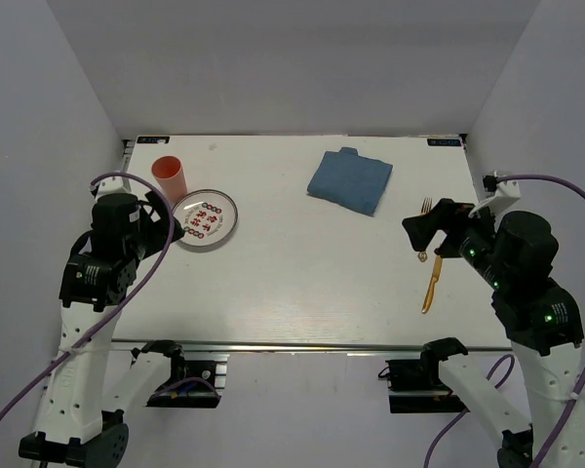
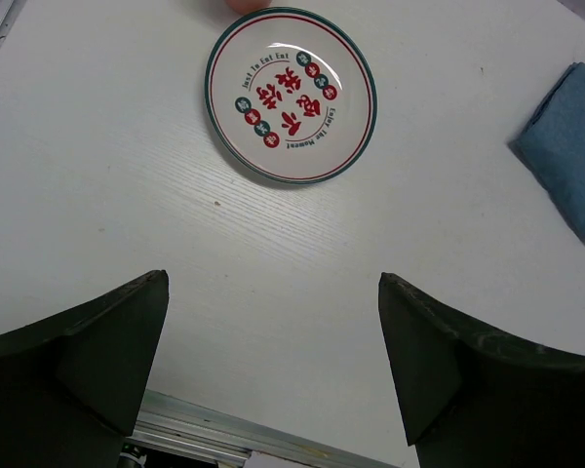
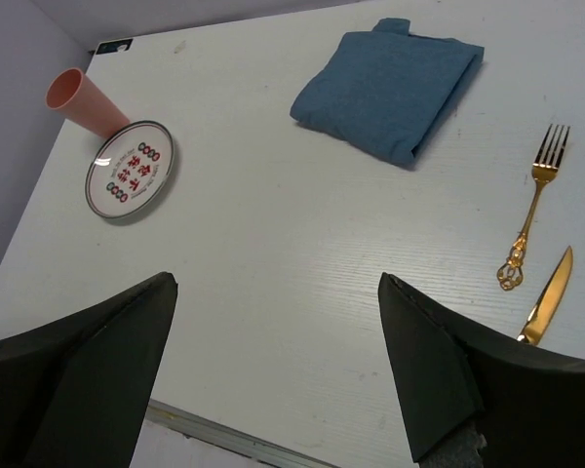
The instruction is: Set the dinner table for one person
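White table [image 1: 302, 263], blue cloth [image 1: 349, 181], gold fork [image 3: 532, 210]

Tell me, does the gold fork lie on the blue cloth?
No, the gold fork lies on the bare dinner table, apart from the blue cloth.

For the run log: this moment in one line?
left claw open | right claw open | plate, pink cup left | blue cloth far | gold fork, knife right

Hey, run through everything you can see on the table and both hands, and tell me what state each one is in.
cup: upright, mouth up, beside the plate
plate: flat, nothing on it
blue cloth: folded, lying flat
fork: lying flat on the dinner table
knife: lying flat beside the fork
left hand: open, holding nothing
right hand: open, holding nothing
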You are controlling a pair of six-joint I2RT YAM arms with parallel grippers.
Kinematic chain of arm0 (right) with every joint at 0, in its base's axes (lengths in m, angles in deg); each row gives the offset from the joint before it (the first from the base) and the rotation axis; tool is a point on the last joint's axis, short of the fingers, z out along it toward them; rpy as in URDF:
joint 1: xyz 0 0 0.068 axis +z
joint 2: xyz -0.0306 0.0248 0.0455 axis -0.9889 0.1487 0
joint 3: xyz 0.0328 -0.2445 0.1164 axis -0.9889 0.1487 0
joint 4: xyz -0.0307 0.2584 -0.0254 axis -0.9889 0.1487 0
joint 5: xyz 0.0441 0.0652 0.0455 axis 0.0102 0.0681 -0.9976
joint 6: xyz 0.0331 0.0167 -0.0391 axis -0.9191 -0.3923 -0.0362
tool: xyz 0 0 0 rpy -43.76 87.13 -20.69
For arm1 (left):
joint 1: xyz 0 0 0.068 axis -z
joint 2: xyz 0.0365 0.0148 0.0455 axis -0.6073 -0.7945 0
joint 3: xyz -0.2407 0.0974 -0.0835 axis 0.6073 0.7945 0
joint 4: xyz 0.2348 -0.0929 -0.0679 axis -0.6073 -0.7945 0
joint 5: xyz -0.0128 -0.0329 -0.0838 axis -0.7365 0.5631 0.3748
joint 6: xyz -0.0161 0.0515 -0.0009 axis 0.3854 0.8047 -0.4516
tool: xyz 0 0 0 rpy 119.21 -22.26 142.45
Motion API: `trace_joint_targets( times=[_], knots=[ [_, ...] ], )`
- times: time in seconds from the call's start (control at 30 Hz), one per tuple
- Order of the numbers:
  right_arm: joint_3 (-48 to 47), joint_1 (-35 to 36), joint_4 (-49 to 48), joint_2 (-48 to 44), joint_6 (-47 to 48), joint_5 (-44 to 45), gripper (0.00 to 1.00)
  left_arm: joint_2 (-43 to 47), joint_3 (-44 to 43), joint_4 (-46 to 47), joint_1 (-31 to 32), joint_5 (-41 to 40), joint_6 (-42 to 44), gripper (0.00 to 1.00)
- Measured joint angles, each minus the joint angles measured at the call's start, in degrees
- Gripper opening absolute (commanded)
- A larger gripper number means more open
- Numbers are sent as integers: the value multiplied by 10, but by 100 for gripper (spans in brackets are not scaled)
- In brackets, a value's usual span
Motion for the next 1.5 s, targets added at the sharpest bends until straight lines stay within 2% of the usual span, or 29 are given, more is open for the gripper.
trace_joint_targets(
  times=[0.33, 0.43, 0.6, 0.7, 0.83, 0.97, 1.13, 1.37, 1.5],
  knots=[
    [35, 0, -64, 21, -31, -74, 89, -1, 8, 2, 0, 1, 11, 98],
    [67, 0, -124, 58, -52, -97, 89, -1, 18, 14, 0, 8, 14, 98],
    [146, -1, -226, 196, -83, -101, 89, -7, 59, 48, 0, 42, 17, 98],
    [154, -11, -260, 304, -89, -65, 89, -20, 94, 77, 0, 67, 20, 98],
    [143, -39, -293, 393, -85, -22, 88, -25, 149, 107, 1, 85, 30, 98],
    [80, -72, -318, 492, -70, -9, 87, -21, 172, 118, 2, 91, 34, 98],
    [-51, -107, -334, 634, -54, -14, 82, 16, 188, 141, 2, 98, 34, 98],
    [-248, -133, -306, 809, -25, -43, 77, 32, 195, 167, 7, 123, 36, 98],
    [-334, -138, -287, 876, -17, -63, 76, 25, 199, 176, 8, 142, 41, 98]
  ],
)
